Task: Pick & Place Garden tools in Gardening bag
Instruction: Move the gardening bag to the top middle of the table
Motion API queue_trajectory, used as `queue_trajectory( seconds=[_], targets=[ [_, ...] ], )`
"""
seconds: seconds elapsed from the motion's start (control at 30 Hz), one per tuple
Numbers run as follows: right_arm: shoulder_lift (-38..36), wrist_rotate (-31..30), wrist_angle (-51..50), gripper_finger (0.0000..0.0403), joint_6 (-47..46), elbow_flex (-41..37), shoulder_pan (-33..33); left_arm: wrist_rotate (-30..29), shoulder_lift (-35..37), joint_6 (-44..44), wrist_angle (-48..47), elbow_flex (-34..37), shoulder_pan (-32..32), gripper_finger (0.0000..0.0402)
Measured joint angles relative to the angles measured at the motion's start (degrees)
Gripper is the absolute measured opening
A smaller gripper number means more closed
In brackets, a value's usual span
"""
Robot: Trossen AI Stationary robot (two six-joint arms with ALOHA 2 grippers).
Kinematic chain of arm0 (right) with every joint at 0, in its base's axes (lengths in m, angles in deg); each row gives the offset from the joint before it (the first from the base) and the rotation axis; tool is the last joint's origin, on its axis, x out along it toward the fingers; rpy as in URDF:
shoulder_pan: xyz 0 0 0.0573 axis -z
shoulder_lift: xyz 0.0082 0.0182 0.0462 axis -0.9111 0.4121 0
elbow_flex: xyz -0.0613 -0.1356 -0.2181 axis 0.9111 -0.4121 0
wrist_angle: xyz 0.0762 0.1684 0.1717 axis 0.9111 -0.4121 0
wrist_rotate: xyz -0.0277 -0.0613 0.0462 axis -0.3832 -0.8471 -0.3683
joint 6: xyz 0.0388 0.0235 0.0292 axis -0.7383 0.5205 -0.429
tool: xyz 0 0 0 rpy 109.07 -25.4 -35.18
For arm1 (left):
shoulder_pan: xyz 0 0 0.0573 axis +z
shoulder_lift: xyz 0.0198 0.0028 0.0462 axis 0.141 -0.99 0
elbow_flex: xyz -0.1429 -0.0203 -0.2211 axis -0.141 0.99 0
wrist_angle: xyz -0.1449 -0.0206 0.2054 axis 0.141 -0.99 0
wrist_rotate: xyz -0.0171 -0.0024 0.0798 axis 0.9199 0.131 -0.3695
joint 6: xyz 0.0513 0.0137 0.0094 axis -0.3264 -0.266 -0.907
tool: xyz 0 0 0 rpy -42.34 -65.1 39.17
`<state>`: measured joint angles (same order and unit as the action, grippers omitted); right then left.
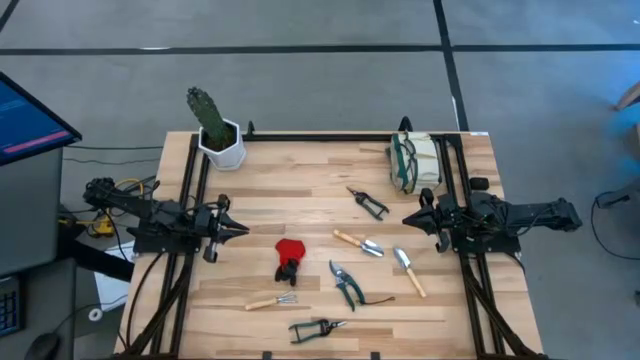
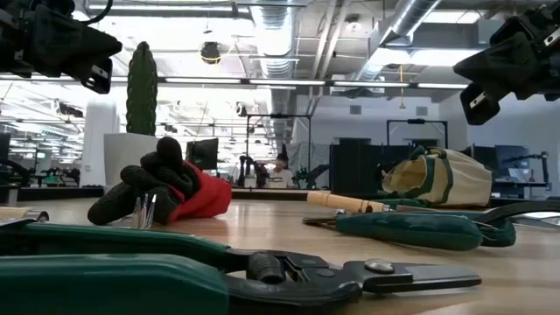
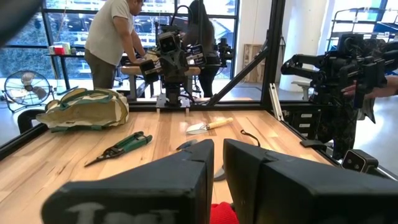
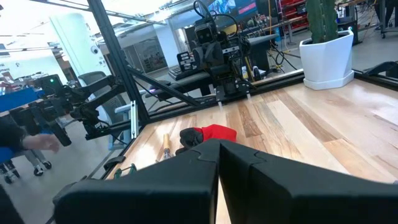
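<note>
Left gripper (image 1: 237, 230) held above the left side of the table (image 1: 300, 175), pointing toward the middle, fingers (image 3: 186, 168) nearly together with only a narrow slit between them, holding nothing. Right gripper (image 1: 410, 218) held above the right side, pointing back across at the left one, fingers (image 4: 205, 163) pressed together, also holding nothing. Both raised clear of the boards in the low view.

Gardening bag (image 1: 413, 160) lying at the far right corner, just beside the right arm's frame and close to the table's far edge. Garden tools scattered over the middle and near half: red-and-black glove (image 1: 289, 256) nearest the left gripper, small rake (image 1: 271, 302) near the front, dark shears (image 1: 318, 326) right at the front edge, green-handled shears (image 1: 345, 283) in the centre, two wooden-handled trowels (image 1: 358, 243) and (image 1: 408, 270) toward the right, one more pair of shears (image 1: 368, 203) between the centre and the bag. All apart from each other, none in the bag.

Potted cactus (image 1: 215, 128) at the far left corner. Bare boards along the far strip between pot and bag, and around the left gripper.
</note>
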<state>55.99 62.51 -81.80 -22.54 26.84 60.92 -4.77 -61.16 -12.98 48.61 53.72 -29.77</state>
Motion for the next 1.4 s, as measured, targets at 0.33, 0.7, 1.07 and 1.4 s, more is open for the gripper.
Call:
queue_trajectory(
  seconds=[0.33,0.7,1.07,1.4],
  targets=[
    [0.0,0.0,0.0,0.0001,0.0,0.0,0.0,-0.3,0.0,-1.4,0.4,0.0,0.0,0.0025],
    [0.0,0.0,0.0,0.0001,0.0,0.0,0.0,-0.3,0.0,-1.5,1.1,0.0,0.0,0.0025],
    [0.0,0.0,0.0,0.0001,0.0,0.0,0.0,-0.4,0.0,-1.5,1.4,0.0,0.0,0.0025],
    [0.0,0.0,0.0,0.0001,0.0,0.0,0.0,-0.4,0.0,6.0,2.1,0.0,0.0,0.0025]
  ],
)
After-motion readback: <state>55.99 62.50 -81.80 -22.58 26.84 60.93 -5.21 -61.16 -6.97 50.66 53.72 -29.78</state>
